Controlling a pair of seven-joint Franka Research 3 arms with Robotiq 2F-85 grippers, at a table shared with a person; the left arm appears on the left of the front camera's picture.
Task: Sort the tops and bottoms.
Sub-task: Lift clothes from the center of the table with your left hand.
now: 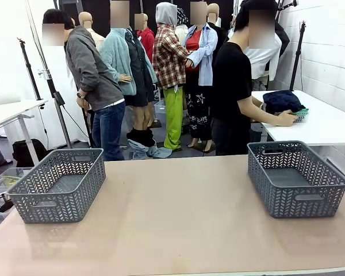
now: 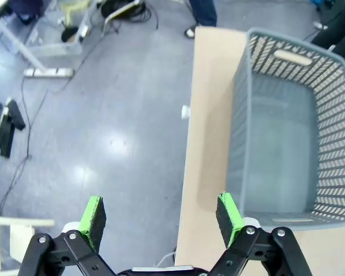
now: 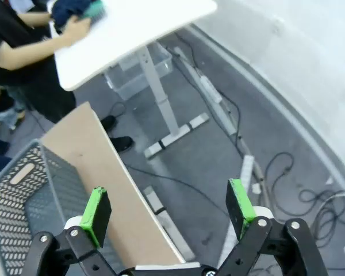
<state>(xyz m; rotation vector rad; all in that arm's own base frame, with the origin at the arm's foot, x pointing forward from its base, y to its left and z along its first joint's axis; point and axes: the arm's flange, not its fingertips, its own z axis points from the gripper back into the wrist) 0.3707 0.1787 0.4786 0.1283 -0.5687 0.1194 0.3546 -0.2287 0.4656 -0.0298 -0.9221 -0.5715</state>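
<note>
Up close, the left gripper (image 2: 161, 216) has its jaws wide apart and empty, over the table (image 2: 204, 115) edge by the left basket (image 2: 241, 144). The right gripper (image 3: 168, 208) is the same, next to the right basket (image 3: 23, 195). As for the bottoms, a green bit (image 1: 301, 114) sits under a person's hand (image 1: 286, 119) beside a dark bundle (image 1: 280, 100) on the white table (image 1: 328, 123) behind. Can't tell if that's them.

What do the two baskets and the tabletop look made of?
Left basket and right basket: likely moulded grey plastic, matte; uniform herringbone lattice, cut-out handles. Tabletop: smooth beige laminate or coated board, probably; faint sheen, no visible grain.
</note>
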